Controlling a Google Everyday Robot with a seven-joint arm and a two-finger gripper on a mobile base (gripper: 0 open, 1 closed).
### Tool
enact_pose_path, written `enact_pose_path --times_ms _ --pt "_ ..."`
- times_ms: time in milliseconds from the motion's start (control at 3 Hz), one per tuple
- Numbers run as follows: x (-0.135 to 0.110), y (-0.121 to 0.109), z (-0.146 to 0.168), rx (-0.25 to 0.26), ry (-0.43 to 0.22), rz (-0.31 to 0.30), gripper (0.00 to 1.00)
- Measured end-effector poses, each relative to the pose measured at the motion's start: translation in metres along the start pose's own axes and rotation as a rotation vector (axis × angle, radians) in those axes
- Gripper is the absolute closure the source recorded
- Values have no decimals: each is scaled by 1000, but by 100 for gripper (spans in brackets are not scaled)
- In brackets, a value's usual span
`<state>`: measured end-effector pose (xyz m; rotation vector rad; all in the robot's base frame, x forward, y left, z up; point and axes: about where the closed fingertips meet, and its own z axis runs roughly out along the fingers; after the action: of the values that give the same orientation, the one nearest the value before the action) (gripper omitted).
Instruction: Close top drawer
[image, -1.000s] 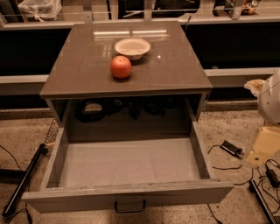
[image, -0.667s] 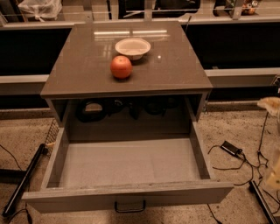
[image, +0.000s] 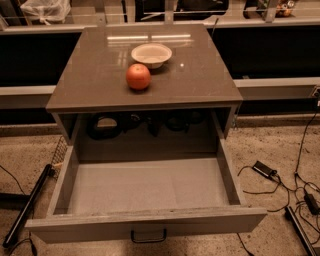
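Observation:
The top drawer (image: 145, 185) of the grey-brown cabinet stands pulled far out toward the camera. Its plain grey inside is empty. Its front panel (image: 150, 222) runs along the bottom of the view, with a small dark bar handle (image: 148, 236) at its centre. Behind the open drawer, dark cables and parts show in the cabinet's cavity (image: 145, 122). The gripper is out of view; no part of the arm shows.
On the cabinet top (image: 200, 75) lie an orange-red fruit (image: 138, 76) and a white bowl (image: 151, 54). Cables and a small black box (image: 263, 169) lie on the floor at right. A black bar (image: 27, 205) lies on the floor at left.
The pale arm part seen at the right edge a second ago has moved out of view. The drawer, fruit and bowl have not moved.

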<state>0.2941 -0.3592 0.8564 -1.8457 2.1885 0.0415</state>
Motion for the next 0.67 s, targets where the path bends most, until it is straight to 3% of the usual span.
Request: enact_pose_path --times_ms 333,667 --pt "-1 -1 0 0 0 -87 0" --pt "-22 11 13 49 34 -72 0"
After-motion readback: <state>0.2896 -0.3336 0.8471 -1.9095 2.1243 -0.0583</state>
